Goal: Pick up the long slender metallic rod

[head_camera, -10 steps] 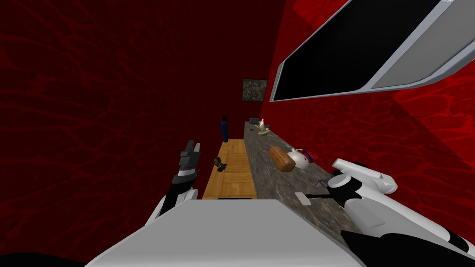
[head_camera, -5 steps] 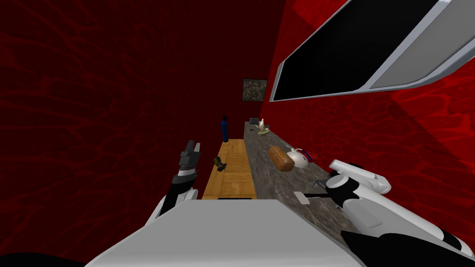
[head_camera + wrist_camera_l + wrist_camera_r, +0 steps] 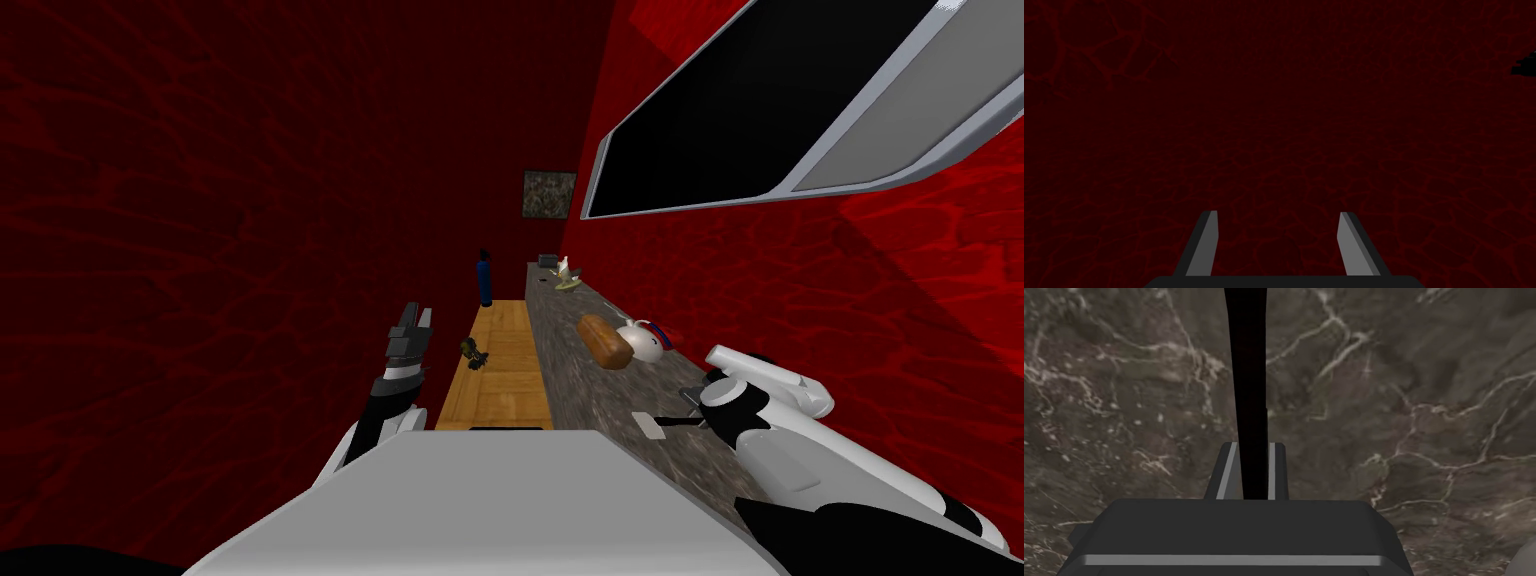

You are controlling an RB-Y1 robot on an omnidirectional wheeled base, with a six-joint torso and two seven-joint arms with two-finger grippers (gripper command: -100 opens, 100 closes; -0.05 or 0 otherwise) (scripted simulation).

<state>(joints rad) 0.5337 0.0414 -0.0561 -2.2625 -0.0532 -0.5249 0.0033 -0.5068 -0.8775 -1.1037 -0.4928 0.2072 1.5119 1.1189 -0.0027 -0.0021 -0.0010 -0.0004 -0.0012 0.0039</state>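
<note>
A long thin rod (image 3: 1247, 363), drawn black, lies on the dark marbled counter (image 3: 1404, 388). In the right wrist view my right gripper (image 3: 1252, 445) is shut on the rod, one finger pressing each side of it. From the head view the rod (image 3: 676, 425) shows a pale flat end (image 3: 652, 429) at the counter's near part, and my right hand (image 3: 700, 400) is down on it. My left gripper (image 3: 411, 333) hangs left of the wooden surface, its fingers (image 3: 1206, 240) open with nothing between them.
On the counter beyond the rod lie a brown loaf (image 3: 605, 341) and a white teapot (image 3: 643, 341), with a small figurine (image 3: 567, 274) farther back. A wooden surface (image 3: 497, 385) beside the counter bears a small dark object (image 3: 474, 354). A blue bottle (image 3: 485, 278) stands at its far end.
My right hand has shifted a little towards the rod, and its fingers have gone from wide open to shut on it. The left arm has not moved.
</note>
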